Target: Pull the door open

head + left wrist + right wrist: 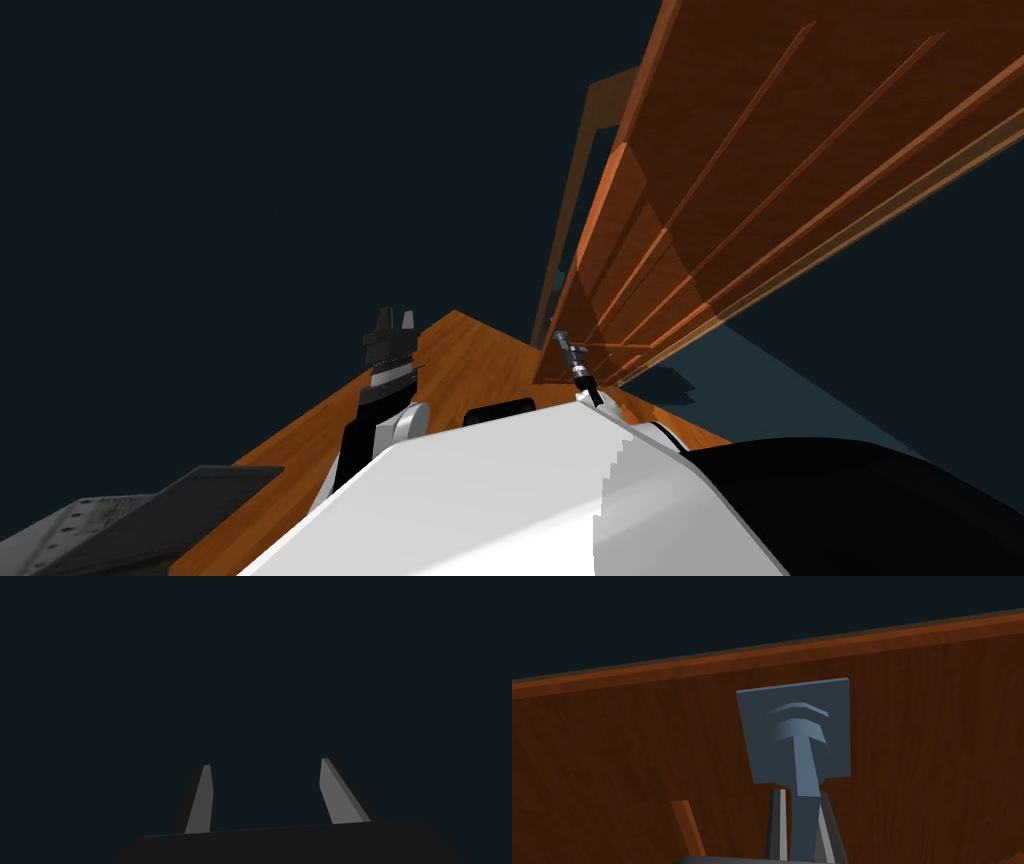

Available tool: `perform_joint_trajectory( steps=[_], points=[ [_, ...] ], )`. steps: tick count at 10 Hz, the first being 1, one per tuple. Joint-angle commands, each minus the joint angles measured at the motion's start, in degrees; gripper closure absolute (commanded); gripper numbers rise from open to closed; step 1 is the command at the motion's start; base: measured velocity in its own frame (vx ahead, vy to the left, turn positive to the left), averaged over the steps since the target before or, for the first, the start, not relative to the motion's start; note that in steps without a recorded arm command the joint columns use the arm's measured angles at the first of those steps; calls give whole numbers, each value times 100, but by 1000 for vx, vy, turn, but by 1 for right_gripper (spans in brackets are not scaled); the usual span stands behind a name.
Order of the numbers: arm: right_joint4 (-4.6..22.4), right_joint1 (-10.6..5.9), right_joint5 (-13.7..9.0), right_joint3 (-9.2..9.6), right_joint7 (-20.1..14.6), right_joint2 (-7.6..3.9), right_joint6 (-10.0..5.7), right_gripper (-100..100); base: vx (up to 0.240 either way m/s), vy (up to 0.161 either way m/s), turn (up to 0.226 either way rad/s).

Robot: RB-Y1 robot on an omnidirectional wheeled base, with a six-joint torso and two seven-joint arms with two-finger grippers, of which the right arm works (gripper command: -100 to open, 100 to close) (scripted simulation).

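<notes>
Right gripper (pixel 801 792) is clamped on the door handle (pixel 804 761), a blue-grey lever sticking out of a square plate (pixel 834 726) of the same colour, with one finger pressed on each side of the lever. The plate sits on the dark brown wooden door (pixel 922 726), pretty close to its edge. From the head cam, the door (pixel 800 150) rises on the right, and the right gripper (pixel 566 345) reaches up to it by the lower corner. Left gripper (pixel 265 763) hangs off to the side with fingers spread, gripping nothing, well apart from the door, above the orange wood floor (pixel 470 350)
</notes>
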Motion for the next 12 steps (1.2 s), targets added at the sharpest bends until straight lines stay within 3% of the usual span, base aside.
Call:
perform_joint_trajectory(
  steps=[1,6,7,8,9,12],
  points=[
    [-11,71,68,100,-129,-66,-132,100,-251,-39,119],
    [-69,337,289,428,-540,-327,-521,100,-239,-60,97],
    [-77,373,319,472,-596,-363,-574,100,-233,-65,73],
    [-91,353,300,443,-548,-336,-502,100,-101,-23,15],
    [-27,454,341,502,-636,-392,-687,100,-149,-46,180],
    [28,583,386,562,-745,-488,-937,100,-194,-66,158]
  ],
)
